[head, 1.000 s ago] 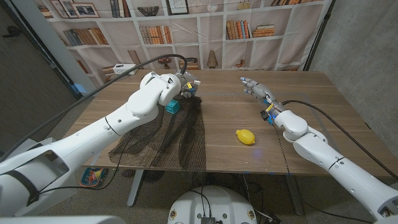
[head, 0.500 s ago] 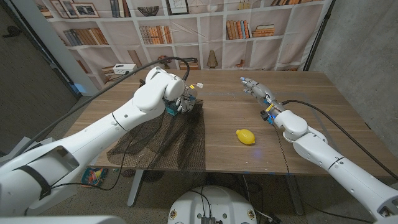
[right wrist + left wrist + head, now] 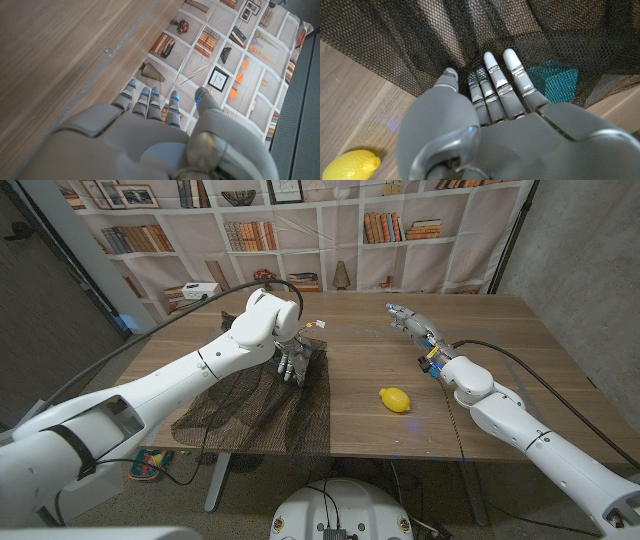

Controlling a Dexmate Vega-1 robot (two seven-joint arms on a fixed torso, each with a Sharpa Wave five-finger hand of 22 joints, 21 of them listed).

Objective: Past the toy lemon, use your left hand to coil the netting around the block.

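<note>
The left hand (image 3: 490,125), fingers extended over black netting (image 3: 262,400) and gripping nothing, hovers just beside the teal block (image 3: 554,82), veiled under mesh.

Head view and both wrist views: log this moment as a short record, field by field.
left hand: fingers down on the black netting, beside the block
block: teal, under the mesh, beside the fingers
netting: heaped on the table's left part, one edge hanging over the near side
toy lemon: bare wood, between the arms
right hand: fingers extended, holds nothing
table: wooden
</note>
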